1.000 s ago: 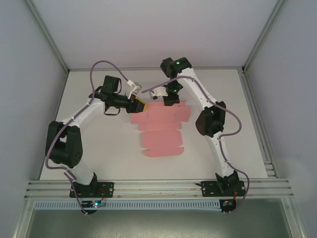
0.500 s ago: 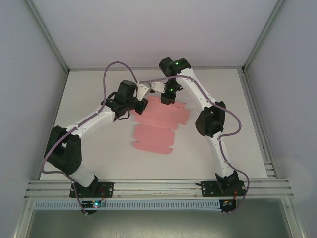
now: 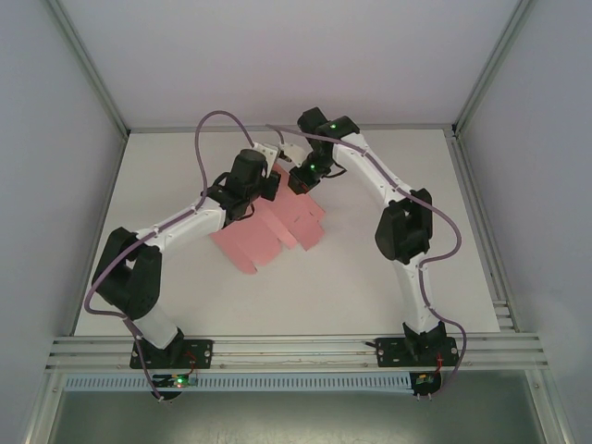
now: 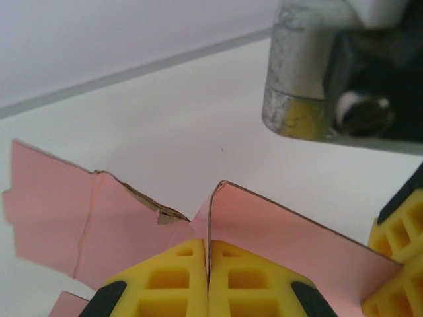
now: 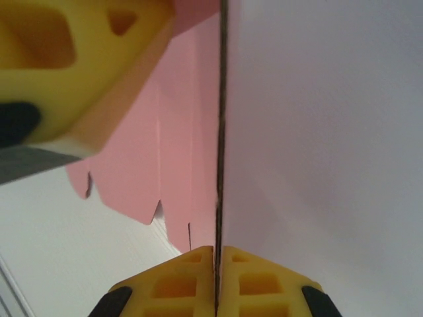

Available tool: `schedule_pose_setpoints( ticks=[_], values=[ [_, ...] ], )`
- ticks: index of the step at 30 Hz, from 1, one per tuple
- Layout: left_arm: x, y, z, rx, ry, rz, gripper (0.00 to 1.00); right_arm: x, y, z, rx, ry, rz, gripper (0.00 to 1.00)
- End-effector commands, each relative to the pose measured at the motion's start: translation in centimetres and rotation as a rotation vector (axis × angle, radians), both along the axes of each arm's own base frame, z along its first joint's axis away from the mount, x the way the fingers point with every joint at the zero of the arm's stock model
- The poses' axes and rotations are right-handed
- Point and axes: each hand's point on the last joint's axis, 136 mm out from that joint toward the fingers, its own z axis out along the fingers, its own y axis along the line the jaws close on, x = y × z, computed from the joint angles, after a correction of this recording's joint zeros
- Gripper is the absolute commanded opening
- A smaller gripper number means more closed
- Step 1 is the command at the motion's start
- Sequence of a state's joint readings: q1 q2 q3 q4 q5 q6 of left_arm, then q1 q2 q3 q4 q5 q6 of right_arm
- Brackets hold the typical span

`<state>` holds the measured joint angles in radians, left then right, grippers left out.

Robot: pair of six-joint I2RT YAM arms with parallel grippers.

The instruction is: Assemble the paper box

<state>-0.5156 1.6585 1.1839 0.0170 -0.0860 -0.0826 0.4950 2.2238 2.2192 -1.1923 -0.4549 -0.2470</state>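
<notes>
Although the box (image 3: 259,242) was pinched by the left gripper (image 4: 207,264) and right gripper (image 5: 216,271) (both clamped on card), it was judged largely unfolded, unassembled.

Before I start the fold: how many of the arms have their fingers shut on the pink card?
2. The left fingers are shut on the far edge of the pink card sheet; the right fingers grip it close beside them.
</notes>
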Motion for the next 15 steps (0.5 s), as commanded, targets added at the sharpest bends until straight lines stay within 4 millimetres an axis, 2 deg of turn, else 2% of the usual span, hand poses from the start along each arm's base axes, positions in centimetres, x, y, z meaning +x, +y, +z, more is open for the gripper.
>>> schedule_pose_setpoints(
  ticks=[1,6,10,15],
  values=[
    [-1.7,-4.6,-1.6,-0.021,0.021,-0.106,0.02,1.0,3.7,5.0,0.229,-0.091,0.015,0.00],
    [-1.3,-5.4,-1.9,0.057,-0.025,-0.044,0.02,1.1,4.0,5.0,0.232,-0.096,0.001,0.00],
    [-1.4,-6.8,-2.3,0.059,-0.008,-0.053,0.02,1.7,3.9,4.7,0.230,-0.092,-0.023,0.00],
    [-1.9,-6.4,-1.7,0.017,-0.020,-0.032,0.04,2.8,2.5,3.9,0.185,-0.106,-0.077,0.00]
  ],
)
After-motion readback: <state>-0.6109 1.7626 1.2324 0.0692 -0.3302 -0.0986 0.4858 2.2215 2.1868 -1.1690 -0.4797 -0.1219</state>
